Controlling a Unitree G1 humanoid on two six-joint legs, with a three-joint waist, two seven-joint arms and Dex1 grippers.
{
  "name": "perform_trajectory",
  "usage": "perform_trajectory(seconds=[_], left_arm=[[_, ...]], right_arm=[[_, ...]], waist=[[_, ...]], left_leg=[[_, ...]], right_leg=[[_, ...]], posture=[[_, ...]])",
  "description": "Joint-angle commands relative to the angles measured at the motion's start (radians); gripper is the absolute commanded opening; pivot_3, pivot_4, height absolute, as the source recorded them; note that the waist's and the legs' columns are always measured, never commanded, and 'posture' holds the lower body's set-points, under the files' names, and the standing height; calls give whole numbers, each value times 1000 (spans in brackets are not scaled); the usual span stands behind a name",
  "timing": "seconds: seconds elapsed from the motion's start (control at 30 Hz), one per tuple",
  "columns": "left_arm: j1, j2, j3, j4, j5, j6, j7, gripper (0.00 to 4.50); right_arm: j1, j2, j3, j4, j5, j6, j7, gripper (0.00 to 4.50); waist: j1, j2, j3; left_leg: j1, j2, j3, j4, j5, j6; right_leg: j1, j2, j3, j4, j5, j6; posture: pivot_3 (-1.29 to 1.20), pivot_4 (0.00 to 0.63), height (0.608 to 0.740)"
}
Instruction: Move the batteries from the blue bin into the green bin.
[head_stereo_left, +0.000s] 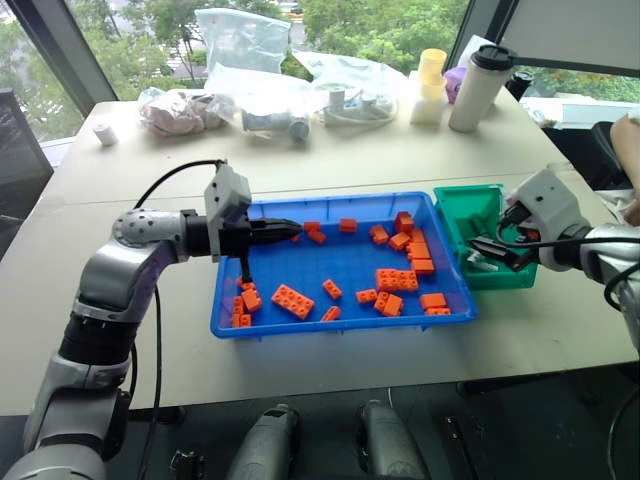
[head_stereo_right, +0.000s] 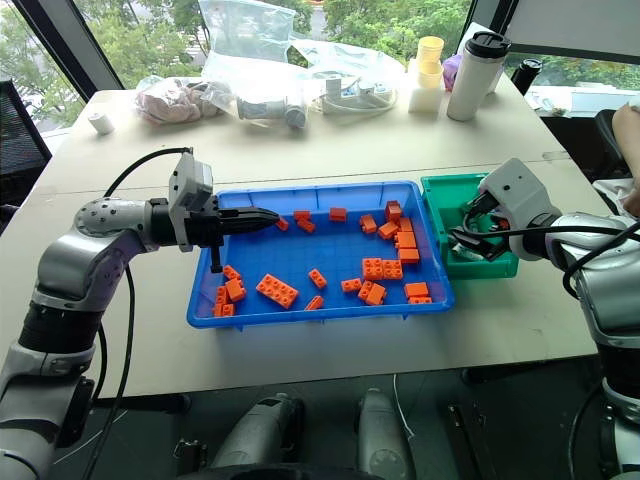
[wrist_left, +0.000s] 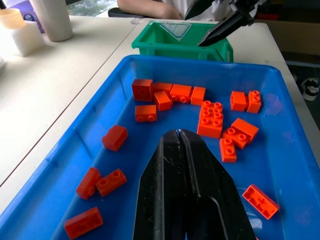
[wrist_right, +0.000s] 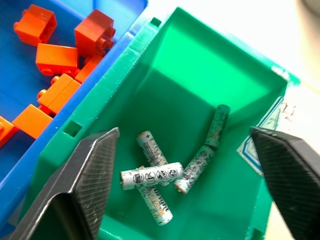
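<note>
Several batteries (wrist_right: 152, 176) lie on the floor of the green bin (wrist_right: 200, 65), which stands against the right end of the blue bin (head_stereo_left: 340, 326). My right gripper (wrist_right: 185, 130) hangs open just above the green bin (head_stereo_left: 470, 210), with nothing between its fingers and the batteries below them. My left gripper (head_stereo_left: 290, 228) is shut and empty. It points to the right, low over the left part of the blue bin (wrist_left: 75, 165).
Several orange bricks (head_stereo_left: 400, 280) are scattered in the blue bin. At the back of the table are plastic bags (head_stereo_left: 240, 40), a white tumbler (head_stereo_left: 480, 85), yellow cups (head_stereo_left: 431, 70) and a small white roll (head_stereo_left: 105, 132). A person's arm (head_stereo_left: 628, 140) shows at the right edge.
</note>
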Motion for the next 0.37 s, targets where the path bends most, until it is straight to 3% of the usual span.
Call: perform_trajectory(seconds=[0.03,0.23,0.37], left_arm=[[-5,31,40,-35,-34,12,-22,0],[-7,50,46,-61,-60,38,-40,0],[1,58,50,-75,-68,46,-42,0]], right_arm=[[32,-72,-99,-104,96,-56,142,4410],[58,-123,-189,-203,237,-36,255,4410],[35,-130,-220,-257,319,5,255,4410]], waist=[[0,0,0],[1,0,0],[1,0,0]], left_leg=[[0,0,0,0,0,0],[1,0,0,0,0,0],[1,0,0,0,0,0]], right_leg=[[0,0,0,0,0,0],[1,0,0,0,0,0],[1,0,0,0,0,0]], posture=[[0,150,740],[0,150,740],[0,150,740]])
